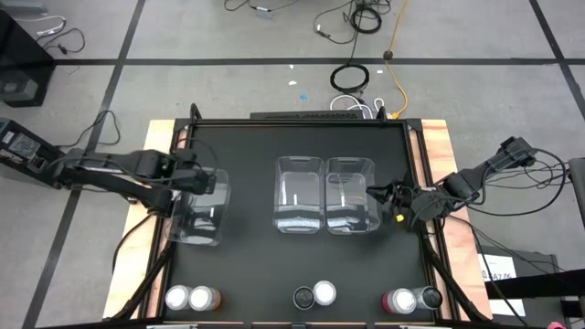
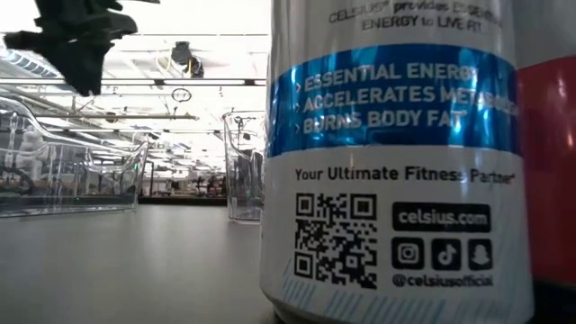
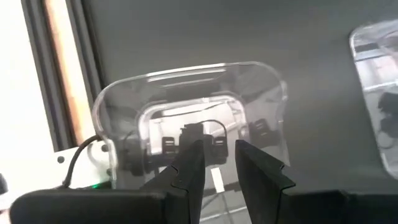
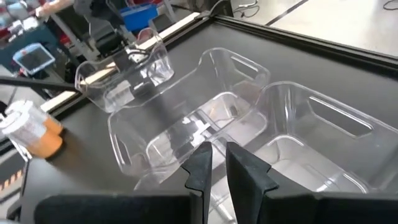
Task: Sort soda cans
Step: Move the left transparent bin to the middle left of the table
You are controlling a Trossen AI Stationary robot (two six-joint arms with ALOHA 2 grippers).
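Observation:
Six soda cans stand upright in pairs along the table's near edge: a left pair with an orange can (image 1: 205,298), a middle pair (image 1: 315,294), and a right pair with a pink can (image 1: 399,300). One white-and-blue can (image 2: 387,162) fills the low view. My left gripper (image 1: 203,179) (image 3: 219,165) is open over the far end of the left clear bin (image 1: 196,215). My right gripper (image 1: 377,193) (image 4: 219,163) is at the right wall of the right clear bin (image 1: 353,195), nearly shut. My left gripper stands over the left bin's rim (image 3: 186,70); I cannot tell whether it touches. My right gripper hovers over the right bin by its right long wall (image 1: 376,187) with nothing between its two fingers, coming slanting down from the table's right. The bin rests flat on the table.
A third clear bin (image 1: 300,194) stands side by side with the right bin at the table's middle. Black rails and wooden strips (image 1: 161,183) border the mat. Dark mat lies free between the bins and the row of cans.

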